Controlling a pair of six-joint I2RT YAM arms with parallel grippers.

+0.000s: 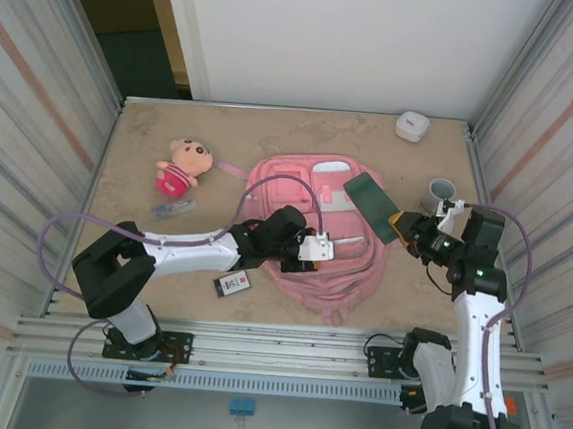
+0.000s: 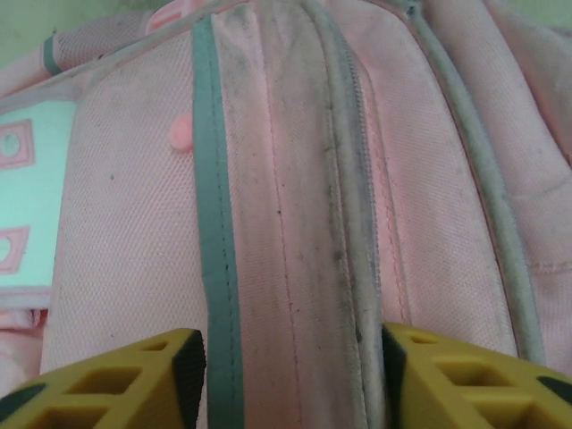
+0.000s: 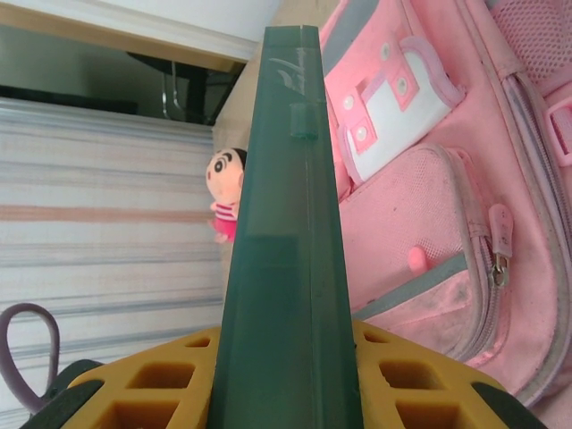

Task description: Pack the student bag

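The student bag point(image 1: 346, 275) is a large pink backpack lying flat mid-table, front pockets up. My left gripper point(image 1: 326, 248) is pressed down on its middle. In the left wrist view the yellow fingers point(image 2: 134, 380) stand either side of a raised pink fold with a grey zipper edge point(image 2: 295, 268), which fills the gap between them. My right gripper point(image 1: 403, 227) hovers over the bag's right edge, shut on a flat dark green case point(image 1: 371, 204). That green case point(image 3: 284, 223) rises edge-on between the jaws, with the bag's pockets point(image 3: 429, 241) beyond it.
A plush doll point(image 1: 182, 165) in a pink dress lies at the left, with a small blue-grey item point(image 1: 174, 208) below it. A dark card-like object point(image 1: 232, 283) lies near the front. A grey cup point(image 1: 440, 195) and a white box point(image 1: 412, 125) stand at the back right. Corrugated walls close both sides.
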